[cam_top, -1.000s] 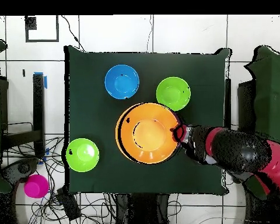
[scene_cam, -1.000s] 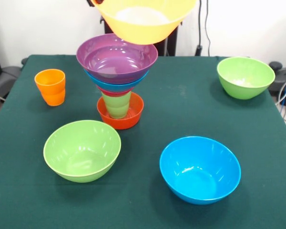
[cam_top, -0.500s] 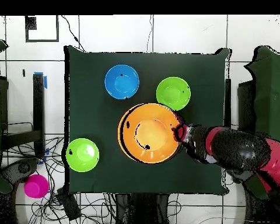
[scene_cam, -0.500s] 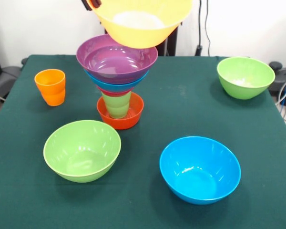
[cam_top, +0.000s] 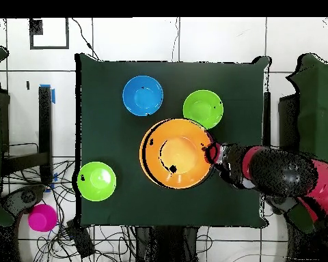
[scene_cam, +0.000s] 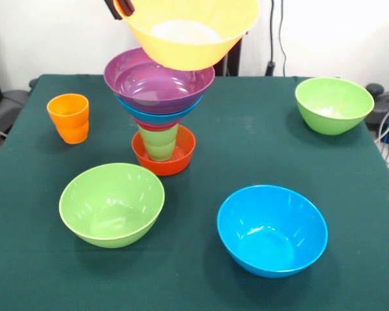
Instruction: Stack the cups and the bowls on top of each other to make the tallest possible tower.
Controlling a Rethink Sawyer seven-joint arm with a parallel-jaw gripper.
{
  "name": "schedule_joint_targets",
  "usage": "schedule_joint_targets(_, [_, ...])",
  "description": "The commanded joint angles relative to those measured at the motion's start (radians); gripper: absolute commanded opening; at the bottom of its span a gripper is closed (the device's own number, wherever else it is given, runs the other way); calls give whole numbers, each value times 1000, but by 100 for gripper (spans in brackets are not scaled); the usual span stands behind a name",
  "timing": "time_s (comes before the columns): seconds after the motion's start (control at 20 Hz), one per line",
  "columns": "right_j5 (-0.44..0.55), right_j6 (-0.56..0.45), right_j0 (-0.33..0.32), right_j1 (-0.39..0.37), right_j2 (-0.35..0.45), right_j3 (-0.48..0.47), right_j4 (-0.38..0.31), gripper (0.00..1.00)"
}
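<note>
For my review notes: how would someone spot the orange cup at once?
Start at the multicoloured tower in the middle of the green table. In the front view, the orange cup stands alone to its left, upright. It is the only loose item narrower than the bowls.

The end effector [scene_cam: 118, 8] has carried the large yellow bowl [scene_cam: 188, 29] slightly left, nearer above the tower [scene_cam: 159, 103].

No legible text, label, brand, number or sign on any bowl, cup or surface.
</note>
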Motion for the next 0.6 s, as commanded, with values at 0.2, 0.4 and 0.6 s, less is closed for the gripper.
schedule_joint_targets(0.2, [79, -183, 23, 48, 14, -50, -82, 0])
schedule_joint_targets(0.4, [73, -184, 23, 51, 12, -55, -91, 0])
schedule_joint_targets(0.6, [61, -172, 21, 53, 11, -48, -101, 0])
